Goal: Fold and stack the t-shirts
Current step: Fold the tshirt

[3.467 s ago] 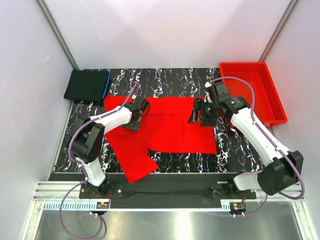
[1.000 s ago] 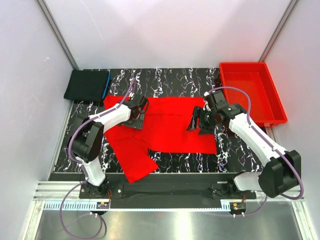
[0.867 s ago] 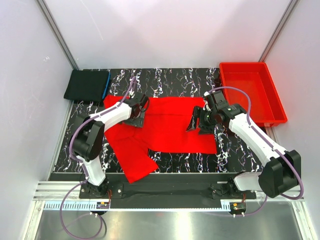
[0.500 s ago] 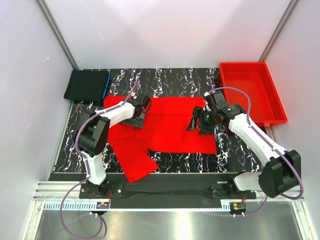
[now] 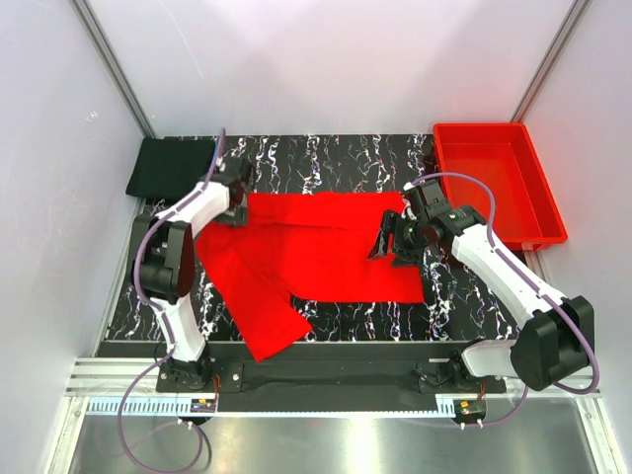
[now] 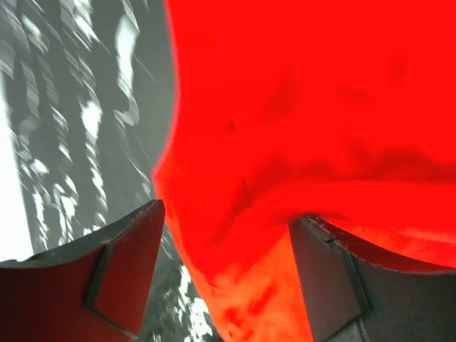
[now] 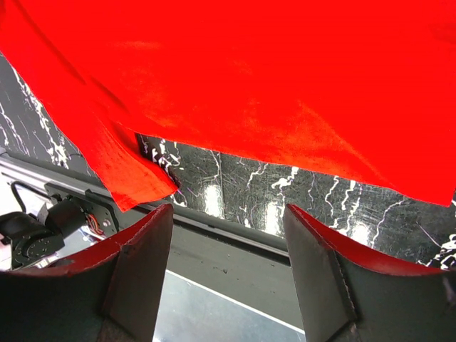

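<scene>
— Where is the red t-shirt (image 5: 326,252) lying?

— Spread out across the middle of the table (image 5: 336,150), its long side running left to right; one flap of it reaches toward the near edge on the left side; a few soft wrinkles show in the cloth.

— And the other one?

— The black t-shirt (image 5: 170,168) sits folded in the far-left corner, set apart from the red one; the left arm's cable runs along its right edge.

— What about the left gripper (image 6: 226,217)?

— It is down at the far-left corner of the red t-shirt, close to the black t-shirt; its jaws stand wide apart, and a bulge of red cloth lies in the gap between them; the wrist view is blurred, so I can't say whether the cloth presses against either jaw; the marbled tabletop shows just left of the cloth there.

— And the right gripper (image 7: 228,210)?

— Over the right-hand part of the red t-shirt, near its right edge; the jaws are parted there as well, with nothing between them; through the gap its camera looks across the red cloth to the near flap and a strip of tabletop beyond it.

— Anything else on the table?

— A red bin (image 5: 499,183) in the far-right corner, beside the right arm; it does not touch the red t-shirt; the table itself is black with white veining, and both arms reach in from its near edge.
</scene>
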Controlling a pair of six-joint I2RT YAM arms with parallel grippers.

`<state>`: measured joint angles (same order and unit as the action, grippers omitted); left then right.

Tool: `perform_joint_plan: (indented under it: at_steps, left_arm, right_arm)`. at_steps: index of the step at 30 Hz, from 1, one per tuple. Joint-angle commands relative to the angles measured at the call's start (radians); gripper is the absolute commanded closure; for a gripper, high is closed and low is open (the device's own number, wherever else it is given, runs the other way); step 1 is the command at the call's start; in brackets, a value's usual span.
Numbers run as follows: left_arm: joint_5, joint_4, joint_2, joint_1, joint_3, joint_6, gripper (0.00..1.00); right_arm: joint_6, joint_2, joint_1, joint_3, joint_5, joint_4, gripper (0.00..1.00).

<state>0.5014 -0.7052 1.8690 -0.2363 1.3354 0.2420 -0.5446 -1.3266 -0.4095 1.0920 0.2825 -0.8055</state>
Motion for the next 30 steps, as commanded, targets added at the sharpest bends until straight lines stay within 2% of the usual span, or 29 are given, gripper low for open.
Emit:
perform_joint_plan:
  at_steps: [1, 6, 8, 11, 16, 17, 20, 30]
  left_arm:
    - [-0.026, 0.076, -0.01, 0.006, 0.145, -0.066, 0.23]
    - [-0.038, -0.057, 0.026, -0.004, 0.255, -0.017, 0.25]
    - [-0.029, -0.056, -0.026, -0.017, 0.207, -0.007, 0.27]
    - [-0.049, -0.001, -0.166, -0.07, 0.005, -0.015, 0.31]
    - [-0.083, 0.026, -0.264, -0.086, -0.126, 0.006, 0.42]
    - [-0.086, 0.036, -0.258, -0.077, -0.131, 0.009, 0.47]
    - [-0.125, 0.085, -0.228, -0.038, -0.121, 0.042, 0.51]
    - [-0.283, 0.107, -0.058, 0.071, 0.062, 0.109, 0.51]
  right_arm:
    - [-0.003, 0.012, 0.003, -0.007, 0.01, -0.006, 0.3]
    - [0.005, 0.015, 0.003, -0.018, 0.017, -0.003, 0.3]
    - [0.005, 0.02, 0.001, -0.018, 0.017, 0.0, 0.3]
    - [0.011, 0.024, 0.003, -0.02, 0.02, 0.009, 0.3]
    - [0.015, 0.024, 0.001, -0.038, 0.037, 0.022, 0.3]
    - [0.014, 0.027, 0.001, -0.041, 0.037, 0.023, 0.3]
    - [0.023, 0.027, 0.003, -0.047, 0.04, 0.019, 0.3]
    - [0.049, 0.02, 0.003, -0.023, 0.035, -0.015, 0.3]
